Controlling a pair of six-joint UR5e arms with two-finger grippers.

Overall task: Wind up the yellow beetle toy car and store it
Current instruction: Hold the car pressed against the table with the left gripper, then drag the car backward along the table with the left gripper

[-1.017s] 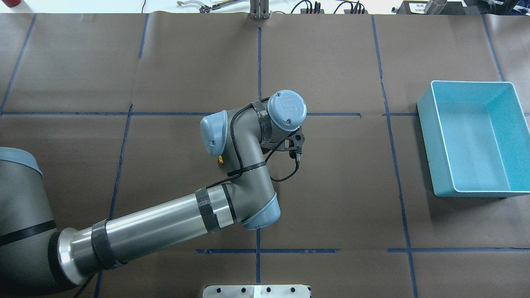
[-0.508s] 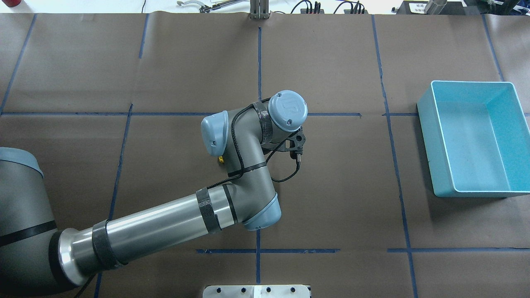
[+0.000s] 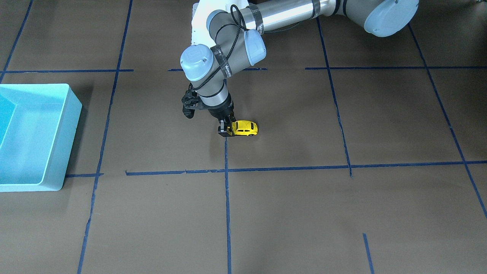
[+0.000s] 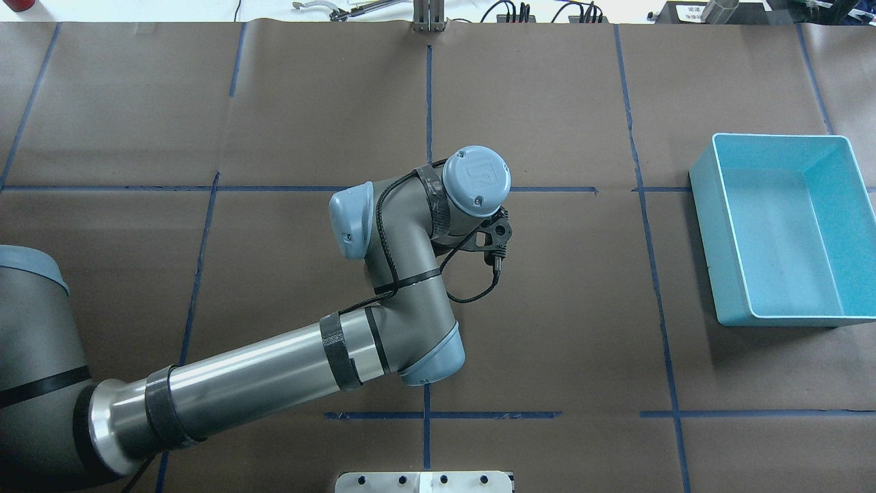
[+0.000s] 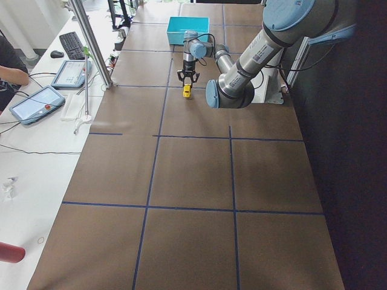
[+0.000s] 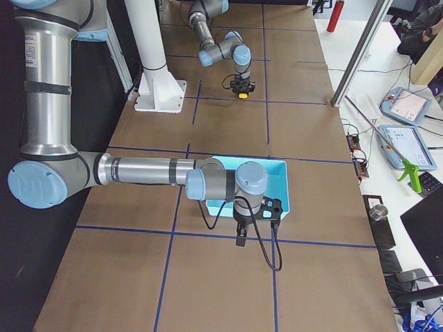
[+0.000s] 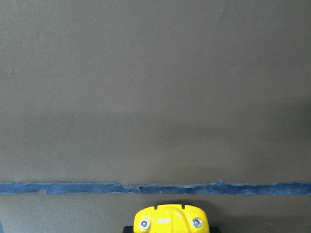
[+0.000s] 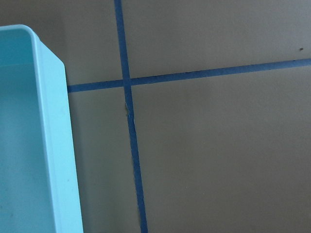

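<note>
Gripping 1 end of the yellow beetle toy car [image 3: 246, 128], the left end effector [image 3: 226, 129] looks clamped across its body, with the car low on the bench [image 3: 342, 213] near the middle. Small, light, hard and glossy, the car could pivot or slip, so a hold across the flanks nearer mid-body seems safer. The right end effector [image 6: 240, 234] hangs beside the light blue bin [image 3: 70, 144], well apart from the car; whether it is open or closed I cannot tell.

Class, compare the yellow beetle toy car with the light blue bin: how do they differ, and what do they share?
The yellow beetle toy car is tiny and rounded; the light blue bin is far larger and boxy. The car is gripped at one end by the left gripper; the bin stands free and empty. Both appear to rest on the brown paper-covered table.
</note>
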